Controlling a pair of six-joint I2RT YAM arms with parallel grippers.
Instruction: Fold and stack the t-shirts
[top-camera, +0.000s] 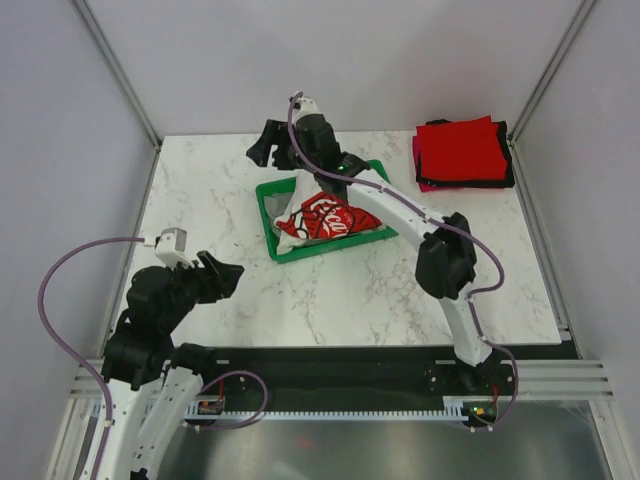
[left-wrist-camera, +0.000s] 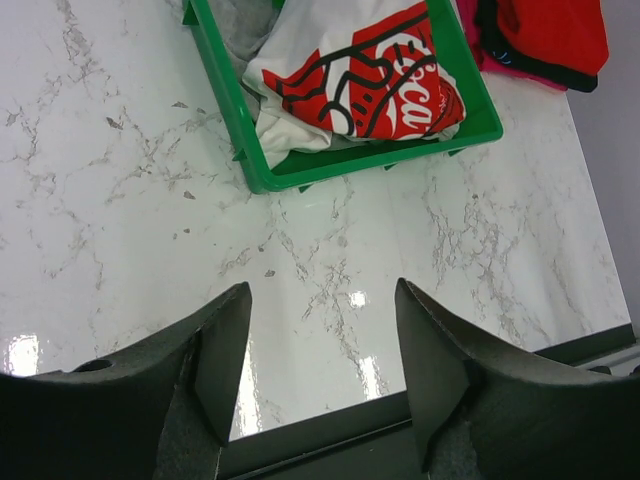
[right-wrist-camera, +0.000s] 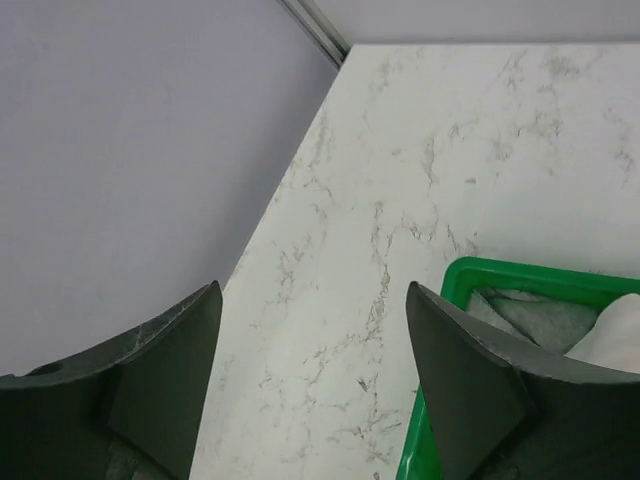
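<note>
A crumpled white t-shirt with a red Coca-Cola print (top-camera: 325, 220) lies in the green tray (top-camera: 268, 190) at mid table; it also shows in the left wrist view (left-wrist-camera: 360, 75). A grey shirt (left-wrist-camera: 245, 25) lies under it, seen also in the right wrist view (right-wrist-camera: 530, 315). Folded red, black and pink shirts form a stack (top-camera: 463, 152) at the back right. My right gripper (top-camera: 264, 148) is open and empty, above the table just behind the tray's back left corner (right-wrist-camera: 500, 272). My left gripper (top-camera: 228, 274) is open and empty near the front left, its jaws wide apart (left-wrist-camera: 322, 290).
The marble table (top-camera: 200, 200) ends at a black front strip (left-wrist-camera: 330, 435). Grey walls (right-wrist-camera: 120, 150) stand close at the left, back and right. The folded stack also shows in the left wrist view (left-wrist-camera: 550, 30) at the far right edge.
</note>
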